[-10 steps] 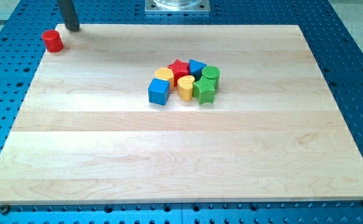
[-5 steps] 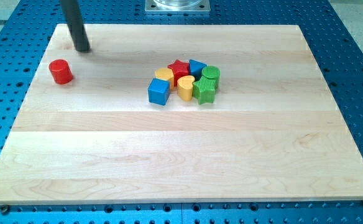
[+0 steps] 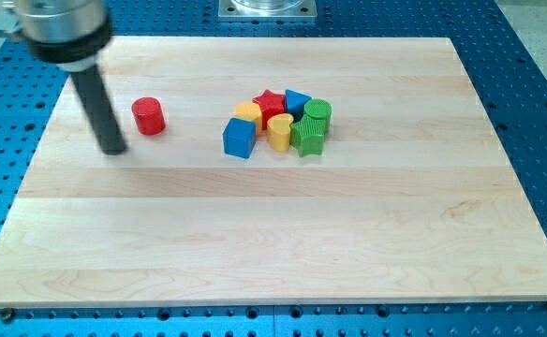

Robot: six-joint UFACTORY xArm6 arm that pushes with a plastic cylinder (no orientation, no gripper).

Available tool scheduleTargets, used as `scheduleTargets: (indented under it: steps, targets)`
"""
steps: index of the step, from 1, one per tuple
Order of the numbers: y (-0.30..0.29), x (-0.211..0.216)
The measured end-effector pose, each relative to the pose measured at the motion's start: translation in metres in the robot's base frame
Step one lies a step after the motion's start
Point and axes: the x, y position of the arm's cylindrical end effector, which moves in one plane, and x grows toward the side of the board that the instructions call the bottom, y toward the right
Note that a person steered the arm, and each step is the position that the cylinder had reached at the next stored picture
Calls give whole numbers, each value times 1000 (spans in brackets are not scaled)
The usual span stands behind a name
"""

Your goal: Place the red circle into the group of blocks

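Red circle (image 3: 148,116) is seen standing upright on the wooden board (image 3: 273,243), left of centre in the upper half of the frame, apart from the cluster. No fingers or jaws are fitted, so no open or closed state applies; the arm ends in a plain dark rod. My tip (image 3: 113,150) is set on the board just to the lower left of the red circle, with a small gap visible between them; no touch is seen. The rod is tilted slightly, its top leaning toward the upper left of the frame, where it joins a blurred grey collar (image 3: 61,28) that is cut off by the frame's top edge. The rest of the arm is out of frame.

The group sits right of the red circle, near the upper centre. A blue cube (image 3: 239,138) is at its lower left, nearest the red circle. Behind it a yellow block (image 3: 247,112) is partly hidden, shape hard to make out. A red star (image 3: 270,101) and a blue block (image 3: 296,100) are at the back, the blue one mostly covered, shape unclear. A yellow heart-like block (image 3: 279,131) is in front, a green star (image 3: 308,137) beside it, and a green cylinder (image 3: 317,112) is at the right. The blocks are packed tight, edges touching or nearly so.
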Motion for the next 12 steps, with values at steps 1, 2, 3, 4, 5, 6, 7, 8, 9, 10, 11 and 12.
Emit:
scheduleTargets:
  steps: [1,2,3,4,5,6,7,8,9,10,11,12]
  targets:
    - [-22,-73]
    - [52,-78]
    - [72,23]
    - [53,47]
    - [47,77]
    - [141,85]
    - [207,89]
    - [223,87]
    - [228,83]
    - [245,64]
    - [278,53]
    - [253,37]
